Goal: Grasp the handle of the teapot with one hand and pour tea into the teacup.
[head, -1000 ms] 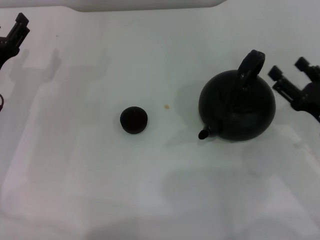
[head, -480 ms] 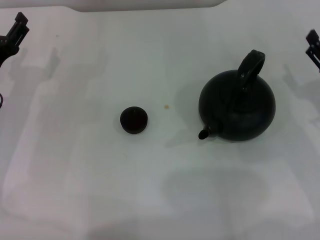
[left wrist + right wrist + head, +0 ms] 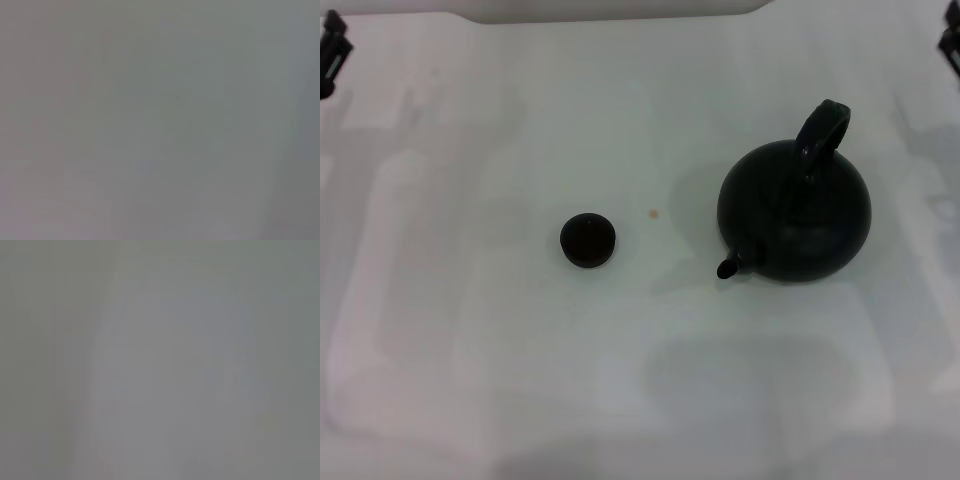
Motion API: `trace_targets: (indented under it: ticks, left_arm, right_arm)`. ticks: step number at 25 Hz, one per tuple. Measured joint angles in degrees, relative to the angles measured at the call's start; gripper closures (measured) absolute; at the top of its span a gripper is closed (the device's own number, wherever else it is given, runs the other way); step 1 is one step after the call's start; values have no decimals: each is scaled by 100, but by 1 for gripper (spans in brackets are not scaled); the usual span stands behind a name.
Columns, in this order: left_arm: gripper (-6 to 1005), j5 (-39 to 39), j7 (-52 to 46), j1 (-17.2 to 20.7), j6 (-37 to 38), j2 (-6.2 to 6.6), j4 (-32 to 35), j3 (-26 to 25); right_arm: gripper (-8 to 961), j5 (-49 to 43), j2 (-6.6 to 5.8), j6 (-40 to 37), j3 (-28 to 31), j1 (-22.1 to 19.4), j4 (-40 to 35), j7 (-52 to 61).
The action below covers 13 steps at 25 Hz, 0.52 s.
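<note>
Teapot [image 3: 795, 212] upright on white table [image 3: 520, 380], unmarked, untouched.
Spout [image 3: 730, 267] aimed toward teacup [image 3: 588, 241] well left; handle [image 3: 820, 135] arched rearward. Left gripper [image 3: 332, 45], right gripper [image 3: 950, 45] far off at edges, opening indiscernible.

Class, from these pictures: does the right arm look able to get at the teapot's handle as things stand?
Probably yes. The handle arches free above the teapot, nothing stands beside it, and the right gripper sits at the table's far right edge, the teacup well aside.
</note>
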Motion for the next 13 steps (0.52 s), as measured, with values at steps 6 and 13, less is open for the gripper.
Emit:
trace_targets:
  ticks: [6, 13]
  left_arm:
    - [137, -119, -34, 0, -18, -3, -10, 46]
    - [137, -122, -37, -6, -30, -3, -10, 87]
  right_arm:
    - [79, 460, 1, 65, -277, 32, 1, 255]
    - [79, 464, -4, 66, -312, 31, 111, 695]
